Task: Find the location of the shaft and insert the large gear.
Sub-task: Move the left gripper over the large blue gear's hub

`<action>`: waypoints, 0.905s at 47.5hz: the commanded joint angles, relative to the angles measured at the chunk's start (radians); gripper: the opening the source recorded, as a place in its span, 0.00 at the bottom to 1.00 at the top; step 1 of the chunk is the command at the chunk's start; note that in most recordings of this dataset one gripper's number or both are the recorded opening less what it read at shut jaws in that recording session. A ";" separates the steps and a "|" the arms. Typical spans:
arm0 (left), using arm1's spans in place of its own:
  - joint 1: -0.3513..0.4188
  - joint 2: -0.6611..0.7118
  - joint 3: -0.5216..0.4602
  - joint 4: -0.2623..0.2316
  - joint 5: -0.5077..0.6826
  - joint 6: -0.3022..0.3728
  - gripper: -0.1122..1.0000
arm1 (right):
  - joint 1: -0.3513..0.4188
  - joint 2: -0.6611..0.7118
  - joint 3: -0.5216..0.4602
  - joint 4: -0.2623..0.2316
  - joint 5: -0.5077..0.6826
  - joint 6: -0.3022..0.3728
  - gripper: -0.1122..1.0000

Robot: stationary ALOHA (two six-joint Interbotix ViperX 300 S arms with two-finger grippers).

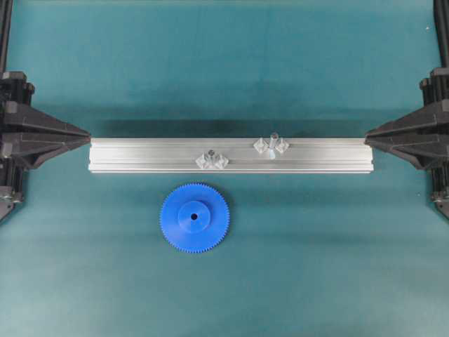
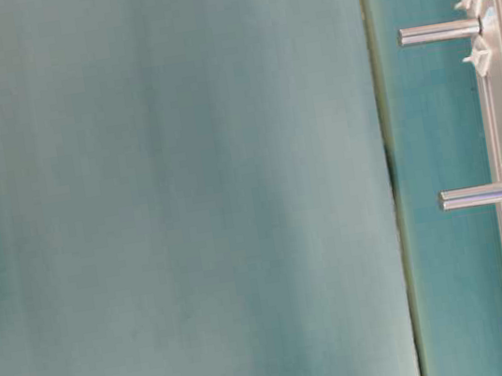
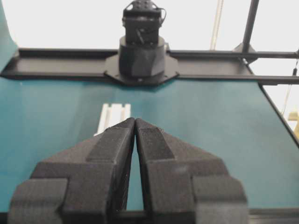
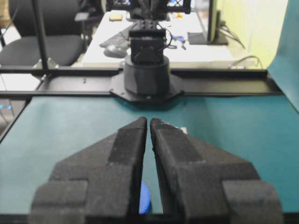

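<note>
1. Two grippers sit pulled back at the table's left and right edges: the left gripper (image 3: pixel 135 122) and the right gripper (image 4: pixel 148 122) each have their jaws pressed nearly together, holding nothing.
2. The large gear (image 1: pixel 194 217) lies flat on the table (image 1: pixel 316 253), near the front side of the aluminium rail (image 1: pixel 140 156).
3. The shaft (image 1: pixel 273 138) stands upright on the rail, right of a second upright shaft.
4. No step appears begun; the next move likely calls for a gripper to spread wide and descend on the gear's rim.
</note>
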 commanded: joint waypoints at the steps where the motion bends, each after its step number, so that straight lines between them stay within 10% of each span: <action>1: -0.003 0.012 0.009 0.012 -0.005 -0.002 0.20 | -0.005 0.009 0.015 0.003 -0.011 -0.006 0.25; 43: -0.037 0.380 -0.195 0.014 0.163 -0.003 0.10 | -0.026 -0.140 0.071 0.031 0.296 0.055 0.12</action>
